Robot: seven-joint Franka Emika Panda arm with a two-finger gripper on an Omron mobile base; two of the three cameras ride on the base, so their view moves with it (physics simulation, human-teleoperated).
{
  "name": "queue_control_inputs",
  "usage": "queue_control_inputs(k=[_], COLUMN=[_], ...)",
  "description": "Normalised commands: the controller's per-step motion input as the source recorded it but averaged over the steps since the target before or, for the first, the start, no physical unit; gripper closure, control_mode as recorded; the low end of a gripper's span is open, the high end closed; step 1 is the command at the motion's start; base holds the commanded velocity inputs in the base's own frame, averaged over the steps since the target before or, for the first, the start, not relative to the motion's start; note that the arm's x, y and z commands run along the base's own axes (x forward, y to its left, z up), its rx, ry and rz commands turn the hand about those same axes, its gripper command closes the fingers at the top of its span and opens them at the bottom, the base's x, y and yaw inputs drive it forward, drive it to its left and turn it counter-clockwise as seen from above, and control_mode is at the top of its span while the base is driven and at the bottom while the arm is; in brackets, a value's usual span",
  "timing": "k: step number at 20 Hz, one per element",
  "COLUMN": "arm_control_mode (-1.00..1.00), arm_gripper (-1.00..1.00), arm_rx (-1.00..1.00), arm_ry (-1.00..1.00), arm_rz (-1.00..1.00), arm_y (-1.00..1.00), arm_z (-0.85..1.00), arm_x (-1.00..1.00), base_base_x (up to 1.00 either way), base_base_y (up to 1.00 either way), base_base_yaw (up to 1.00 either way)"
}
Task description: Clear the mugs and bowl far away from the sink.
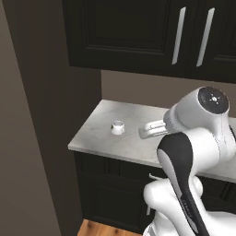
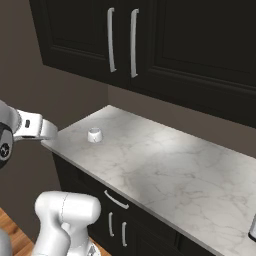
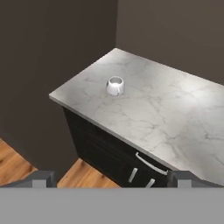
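Observation:
A squat glossy white mug (image 1: 118, 127) stands upright on the marble counter (image 1: 106, 138) near its left end, also seen as the mug (image 2: 94, 135) and the mug (image 3: 115, 85). My gripper (image 3: 113, 180) is open, its two dark fingertips (image 3: 43, 178) wide apart with nothing between them. The gripper (image 1: 147, 131) hangs in front of the counter, well to the right of the mug and apart from it. The bowl and the sink are out of view.
Dark upper cabinets (image 1: 138, 32) with grey handles hang over the counter. A tall dark wall panel (image 1: 50, 115) closes off the counter's left end. Dark drawers (image 3: 127, 162) sit below, over a wood floor (image 3: 17, 166). A small grey object (image 2: 253, 227) shows at the right edge.

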Motion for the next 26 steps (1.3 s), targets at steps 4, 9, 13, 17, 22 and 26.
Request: queue_control_inputs(k=[4, 9, 13, 17, 22, 26], arm_control_mode=[-1.0, -1.0, -1.0, -1.0, -1.0, -1.0], arm_gripper=[-1.0, -1.0, -1.0, -1.0, -1.0, -1.0], arm_rx=[0.05, 0.01, 0.0, 0.0, 0.0, 0.0], arm_ry=[-0.01, -0.07, -0.06, 0.0, 0.0, 0.0], arm_rz=[0.0, 0.0, 0.0, -0.05, -0.08, -0.07], arm_y=[-0.33, -0.24, -0.16, -0.12, -0.11, -0.02], arm_z=[0.1, 0.0, 0.0, 0.0, 0.0, 0.0], arm_x=[-0.22, -0.19, -0.11, 0.0, 0.0, -0.19], base_base_x=[0.0, 0.0, 0.0, 0.0, 0.0, 0.0], base_base_y=[0.0, 0.0, 0.0, 0.0, 0.0, 0.0], base_base_yaw=[0.0, 0.0, 0.0, 0.0, 0.0, 0.0])
